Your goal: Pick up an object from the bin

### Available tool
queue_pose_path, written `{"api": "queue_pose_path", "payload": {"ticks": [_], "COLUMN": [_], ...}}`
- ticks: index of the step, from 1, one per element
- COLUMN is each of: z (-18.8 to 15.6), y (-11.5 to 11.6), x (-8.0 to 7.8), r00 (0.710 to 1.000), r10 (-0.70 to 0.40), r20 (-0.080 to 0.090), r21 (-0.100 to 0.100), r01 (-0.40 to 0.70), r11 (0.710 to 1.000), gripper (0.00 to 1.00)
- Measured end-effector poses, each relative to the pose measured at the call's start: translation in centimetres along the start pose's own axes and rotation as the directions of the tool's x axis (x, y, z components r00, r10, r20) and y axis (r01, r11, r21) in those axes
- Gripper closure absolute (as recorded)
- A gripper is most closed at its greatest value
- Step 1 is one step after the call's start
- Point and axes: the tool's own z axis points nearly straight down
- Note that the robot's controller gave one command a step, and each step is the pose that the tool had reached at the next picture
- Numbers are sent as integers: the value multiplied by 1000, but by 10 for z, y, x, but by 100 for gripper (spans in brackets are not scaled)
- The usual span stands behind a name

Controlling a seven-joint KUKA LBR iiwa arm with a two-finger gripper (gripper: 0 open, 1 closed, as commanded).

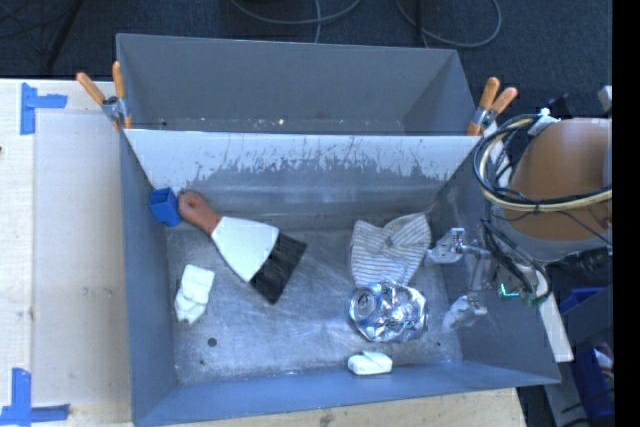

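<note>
My gripper (456,277) hangs at the right side of the bin, close to the right wall. Its two metal fingers stand apart, open, with nothing between them. Just left of the upper finger lies a crumpled grey striped cloth (388,249). A shiny crumpled silver wrapper (388,311) sits left of the lower finger, a little apart from it. A small white oblong piece (370,363) lies near the front wall, below the wrapper.
A brush (246,251) with a brown handle, white body and black bristles lies in the middle left. A blue block (163,206) sits at the left wall by the handle's end. A white crumpled lump (194,293) rests lower left.
</note>
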Motion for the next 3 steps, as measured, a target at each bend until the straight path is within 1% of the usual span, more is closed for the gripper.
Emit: {"api": "queue_pose_path", "payload": {"ticks": [1, 2, 3], "z": [-3, 58, 58], "y": [0, 34, 34], "x": [-2, -47, -47], "r00": [1000, 996, 996], "r10": [-3, 85, 85], "r20": [7, 0, 1], "r21": [1, 2, 2], "r01": [3, -85, -85], "r11": [1000, 996, 996], "gripper": [0, 100, 100]}}
